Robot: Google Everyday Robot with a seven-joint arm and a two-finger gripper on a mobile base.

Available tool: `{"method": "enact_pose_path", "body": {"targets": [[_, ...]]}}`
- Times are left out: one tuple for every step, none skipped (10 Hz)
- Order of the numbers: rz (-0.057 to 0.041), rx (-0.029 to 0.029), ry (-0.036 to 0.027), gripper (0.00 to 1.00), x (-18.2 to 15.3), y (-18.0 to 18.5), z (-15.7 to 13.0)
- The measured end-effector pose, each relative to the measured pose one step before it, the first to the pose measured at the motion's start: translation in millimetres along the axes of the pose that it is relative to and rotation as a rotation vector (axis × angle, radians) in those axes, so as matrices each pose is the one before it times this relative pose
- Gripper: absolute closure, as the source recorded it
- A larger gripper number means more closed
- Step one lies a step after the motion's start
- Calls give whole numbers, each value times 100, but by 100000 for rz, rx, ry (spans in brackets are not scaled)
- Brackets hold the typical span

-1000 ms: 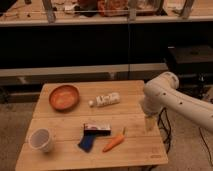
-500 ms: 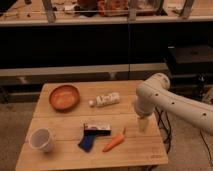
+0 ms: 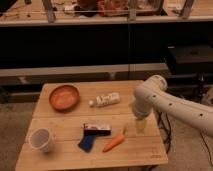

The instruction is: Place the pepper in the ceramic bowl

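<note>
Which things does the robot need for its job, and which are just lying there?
Needed:
pepper
bowl
tool, hanging just right of the pepper

Just lying about:
cup
white bottle
blue thing
small packet

hand (image 3: 140, 126) just R of pepper (image 3: 114, 143)

Table (image 3: 65, 125) holds cup (image 3: 41, 140), blue object (image 3: 86, 144), small box (image 3: 97, 130), perhaps a white bottle (image 3: 106, 100).

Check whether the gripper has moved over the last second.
Yes. The gripper has shifted a little to the left over the table, toward the pepper, which has stayed in its place near the front edge.
</note>
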Motion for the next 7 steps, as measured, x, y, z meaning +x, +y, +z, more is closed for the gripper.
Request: {"method": "enact_pose_path", "body": {"targets": [[-306,-90,-263,20,-187,19,158],[-480,-109,-438,20,-169,112,280],[-957,8,-563,20,-382,148,471],[-914,-107,-715,20,-613,34,412],[-594,52,-545,20,-394,-46,221],[-234,-103,-652,20,-243,57,260],[-307,-3,-570,20,-255,31,199]]}}
